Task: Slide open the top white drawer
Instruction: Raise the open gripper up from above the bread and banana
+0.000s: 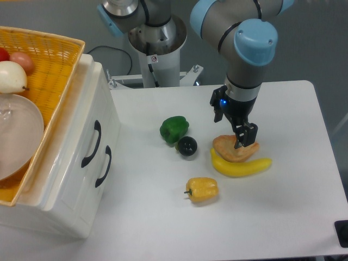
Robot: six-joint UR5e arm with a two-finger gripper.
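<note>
Sitting shut at the table's left under a yellow basket (51, 60), the top white drawer (81, 128) looks rigid, glossy and slippery, so its curved black handle (91, 144) seems the sensible hold, while the gripper (239, 138) hovers well apart, jaws seemingly fully open and empty.

No readable text, brand or number shows anywhere; the only sign is a small round red-ringed sticker (154, 58) on the white robot base column (161, 54), behind the green pepper (174, 129), its symbol too small to read

A white table (293, 217) stands on a grey floor (54, 16), evenly lit.
</note>
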